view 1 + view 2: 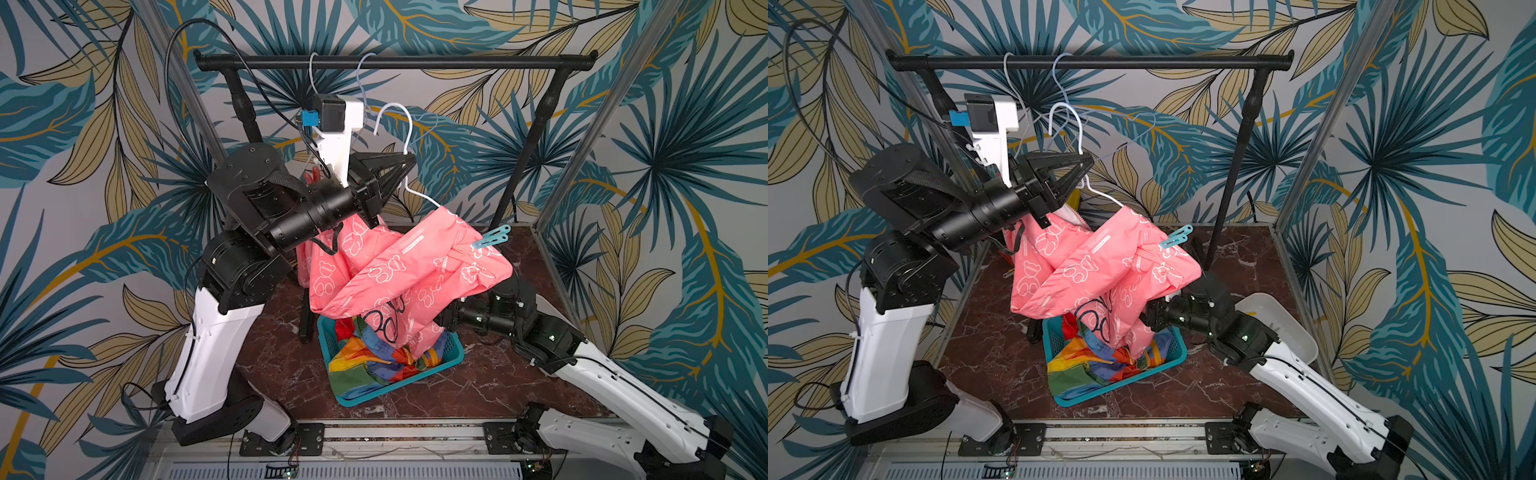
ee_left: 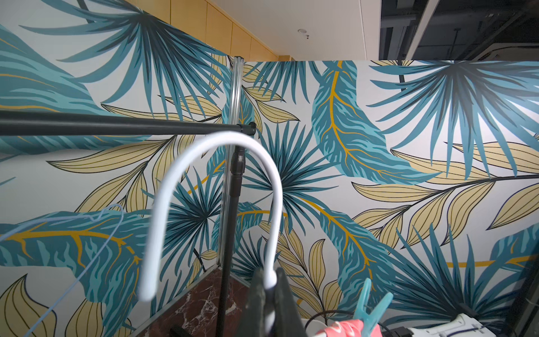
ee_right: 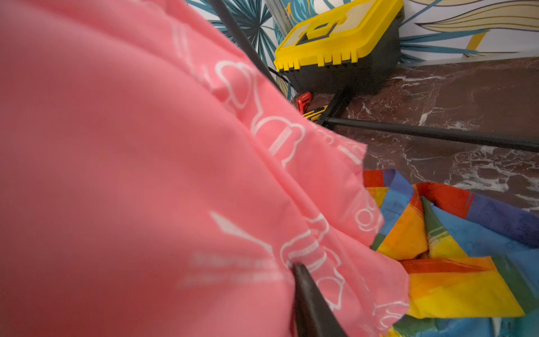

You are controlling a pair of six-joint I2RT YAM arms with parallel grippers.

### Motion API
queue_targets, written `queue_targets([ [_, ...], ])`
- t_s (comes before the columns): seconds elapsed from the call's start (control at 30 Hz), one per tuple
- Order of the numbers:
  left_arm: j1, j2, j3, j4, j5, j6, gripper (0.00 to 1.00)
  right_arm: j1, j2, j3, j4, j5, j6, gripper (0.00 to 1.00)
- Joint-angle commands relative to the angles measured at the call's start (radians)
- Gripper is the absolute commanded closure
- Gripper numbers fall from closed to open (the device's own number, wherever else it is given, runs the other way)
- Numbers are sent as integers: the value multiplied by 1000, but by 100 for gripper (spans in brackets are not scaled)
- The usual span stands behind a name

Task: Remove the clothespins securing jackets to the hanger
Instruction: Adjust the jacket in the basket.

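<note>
Rainbow jacket (image 1: 365, 365) lies in the near basket (image 1: 453, 357); my left hand (image 1: 1086, 163) clamps the hanger (image 2: 274, 186), right hand (image 3: 293, 267) grip unclear, blue clothespin (image 1: 492, 239) still on.

pink bear-print jacket (image 1: 395, 270) crumpled on white hanger (image 2: 233, 137), light blue clothespin (image 1: 492, 239) clipped to its shoulder, rainbow-striped jacket (image 1: 365, 361) heaped in basket (image 1: 436, 368) below

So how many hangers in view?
3. Two thin wire hangers hook on the rail; one white hanger, off it, in the left tool, carries the pink jacket.
</note>
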Motion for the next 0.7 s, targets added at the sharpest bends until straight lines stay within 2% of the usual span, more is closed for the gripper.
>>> queue_targets([
  [0.0, -52, -58, -25, 103, -1, -76, 100, 5, -27, -38, 58, 126, 19, 68],
  [0.17, -145, -27, -62, 103, -62, -41, 100, 4, -140, -139, 41, 231, 32, 67],
  [0.27, -182, 14, -51, 108, -73, -35, 100, 5, -164, -184, -13, 243, 47, 67],
  [0.4, -186, 32, -121, 195, -51, -48, 100, 5, -224, -234, -69, 289, 70, 67],
  [0.67, -177, 153, 32, 201, -72, 2, 100, 5, -289, -278, -101, 320, 49, 66],
])
